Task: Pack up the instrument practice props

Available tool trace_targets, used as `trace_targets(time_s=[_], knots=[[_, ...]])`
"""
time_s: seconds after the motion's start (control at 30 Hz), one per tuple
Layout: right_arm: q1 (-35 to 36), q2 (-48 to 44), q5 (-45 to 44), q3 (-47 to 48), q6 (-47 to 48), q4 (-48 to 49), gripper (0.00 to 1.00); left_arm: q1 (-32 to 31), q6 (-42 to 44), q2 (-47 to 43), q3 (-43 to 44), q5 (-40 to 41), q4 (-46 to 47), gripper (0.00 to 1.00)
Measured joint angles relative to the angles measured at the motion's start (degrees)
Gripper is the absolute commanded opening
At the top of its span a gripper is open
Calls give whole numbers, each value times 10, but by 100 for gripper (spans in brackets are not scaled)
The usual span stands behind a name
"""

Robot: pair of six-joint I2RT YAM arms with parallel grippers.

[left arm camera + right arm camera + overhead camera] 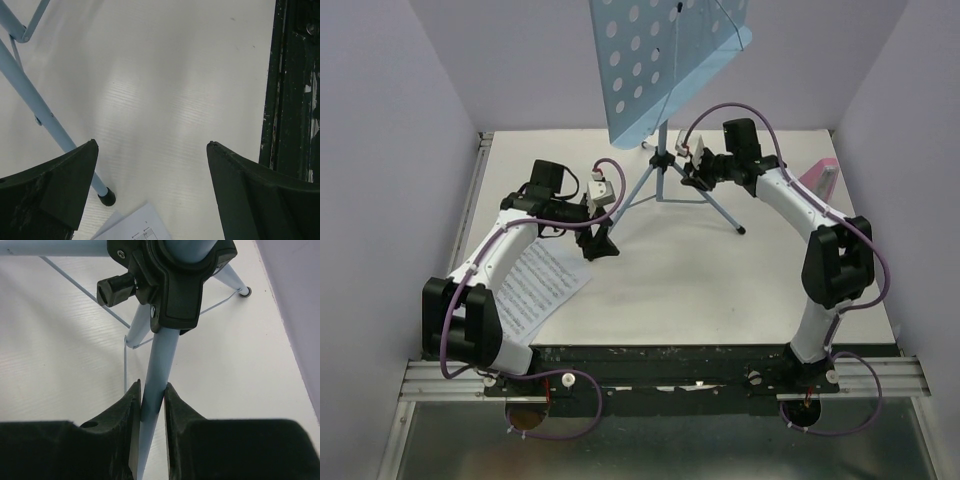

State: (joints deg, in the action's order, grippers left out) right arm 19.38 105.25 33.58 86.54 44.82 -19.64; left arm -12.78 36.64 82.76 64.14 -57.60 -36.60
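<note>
The light-blue music stand (665, 65) stands at the back middle, its hole-punched desk tilted, on thin tripod legs. My right gripper (692, 180) is shut on a stand tube (161, 360) just below the black hub (172, 285); both fingers press its sides. My left gripper (602, 245) is open and empty above the table, near the stand's left leg (45, 112) and its black foot (106, 197). The white sheet-music pages (535, 285) lie flat at the left front; a corner shows in the left wrist view (142, 227). The pink metronome (820, 180) lies at the right, behind my right arm.
Lavender walls (380, 150) close in the left, back and right sides. The table's black front edge (290, 100) runs along the right of the left wrist view. The stand's right leg ends in a black foot (740, 230) near mid-table.
</note>
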Motion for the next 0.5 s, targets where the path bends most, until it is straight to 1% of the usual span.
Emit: trace_targets(time_s=[0.1,0.2,0.3,0.4,0.5], knots=[[-11,20,14,27,9,-8,0,3,26,-1,9,9,-24,99],[-24,30,35,37,35,-11,0,25,58,-7,6,36,-55,99],[-34,30,61,35,81,-21,0,62,75,-19,0,60,-78,99],[-45,35,95,45,139,-53,0,93,80,-30,0,78,-91,99],[-56,50,134,75,215,-113,0,96,85,-31,1,84,-98,99]])
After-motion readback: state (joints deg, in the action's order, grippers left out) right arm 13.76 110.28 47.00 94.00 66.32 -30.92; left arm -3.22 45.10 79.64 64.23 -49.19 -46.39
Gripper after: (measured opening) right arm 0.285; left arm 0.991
